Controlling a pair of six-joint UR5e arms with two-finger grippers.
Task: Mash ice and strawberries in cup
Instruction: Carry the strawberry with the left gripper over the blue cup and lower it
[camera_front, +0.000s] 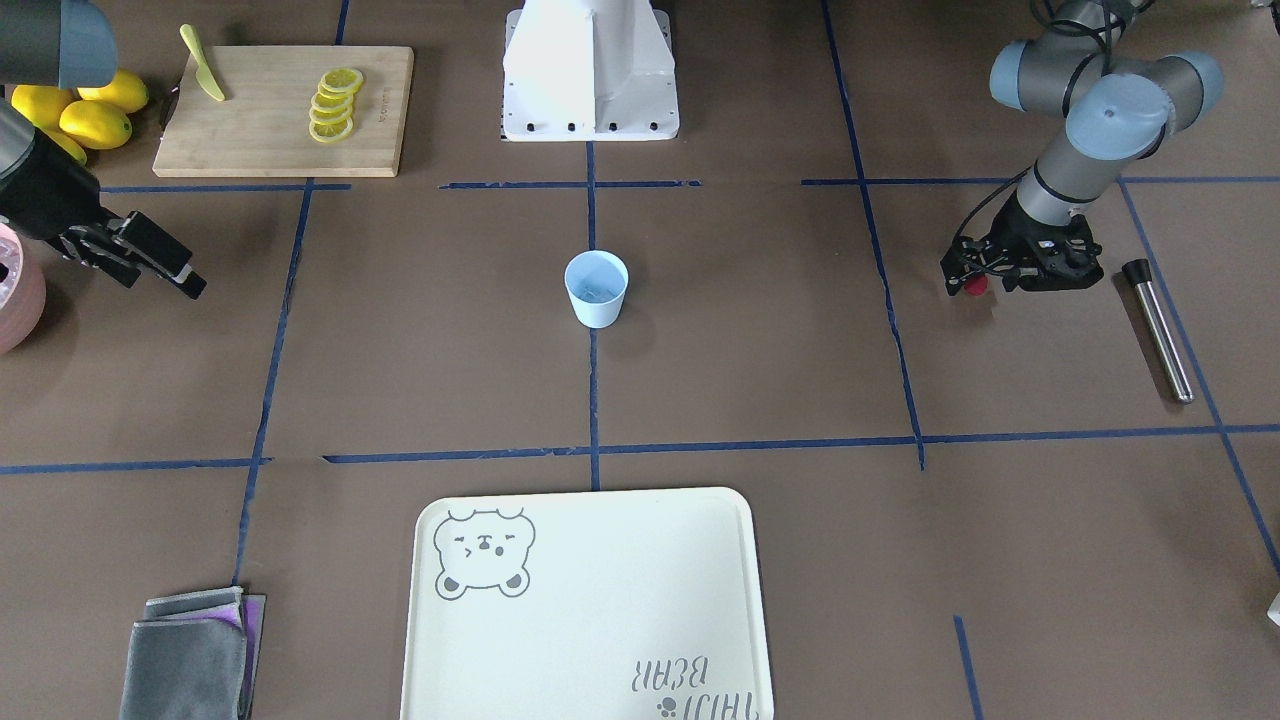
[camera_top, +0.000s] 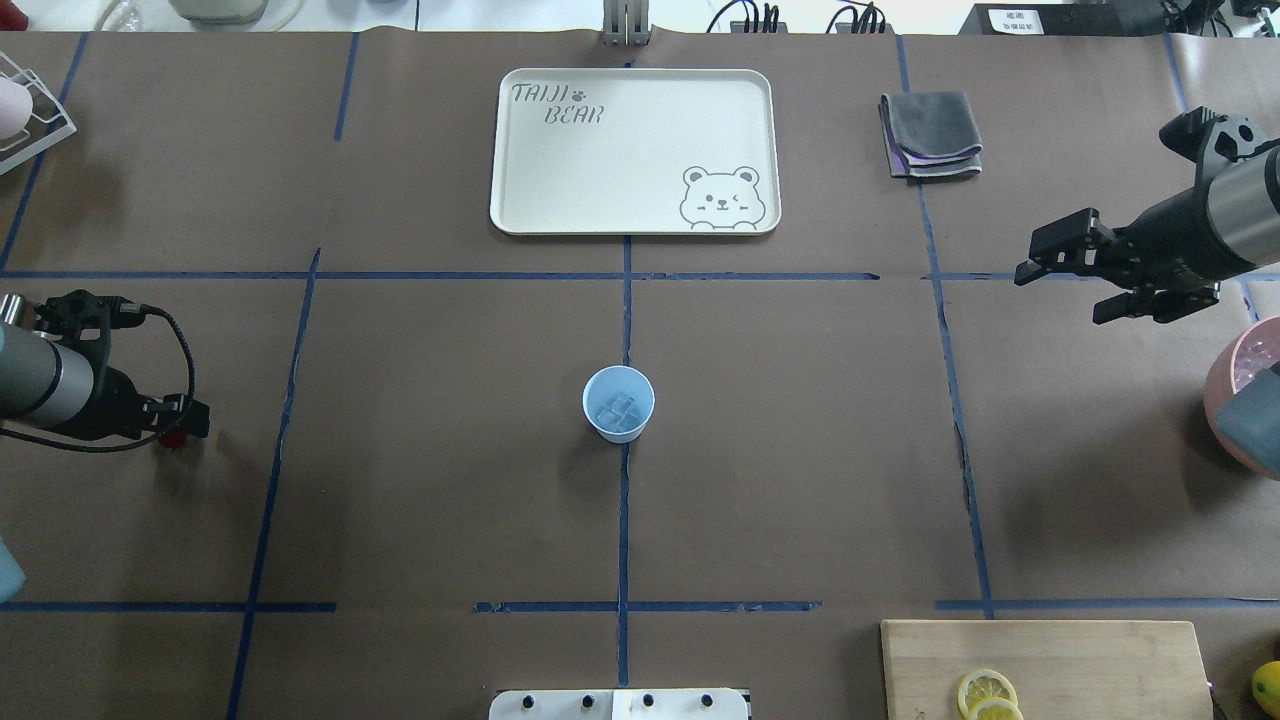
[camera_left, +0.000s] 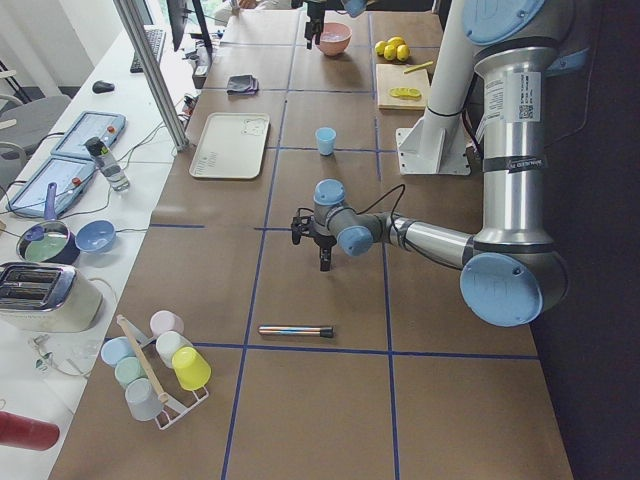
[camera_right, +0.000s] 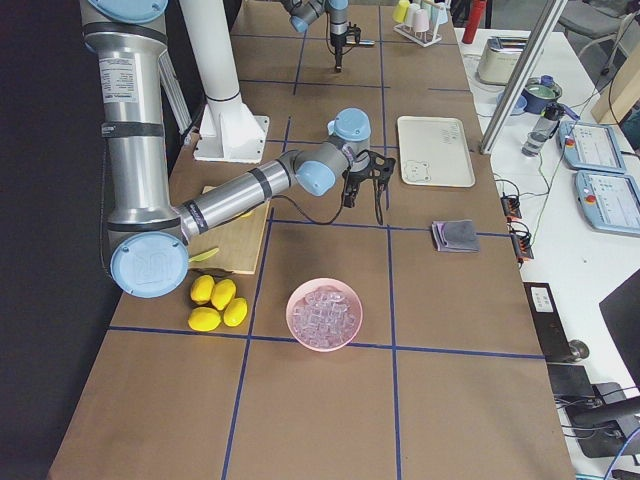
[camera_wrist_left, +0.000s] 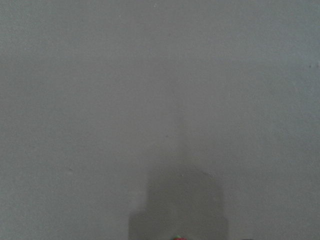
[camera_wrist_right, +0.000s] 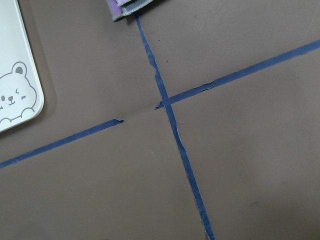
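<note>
The pale blue cup (camera_front: 596, 288) stands at the table's middle and also shows in the overhead view (camera_top: 618, 403). Clear ice chunks (camera_top: 618, 408) lie in its bottom. My left gripper (camera_front: 973, 282) is far out on my left side, low over the table, closing on the small red strawberry (camera_front: 975, 287). The strawberry shows as a red spot at the fingertips in the overhead view (camera_top: 172, 439) and at the bottom edge of the left wrist view (camera_wrist_left: 177, 238). My right gripper (camera_top: 1075, 275) is open and empty, raised beside the pink bowl.
A pink bowl (camera_right: 324, 313) of ice sits at my far right. A metal muddler (camera_front: 1158, 328) lies beyond the left gripper. There is a cutting board (camera_front: 285, 110) with lemon slices and a knife, whole lemons (camera_front: 95, 120), a white tray (camera_top: 634, 150) and a grey cloth (camera_top: 930, 133).
</note>
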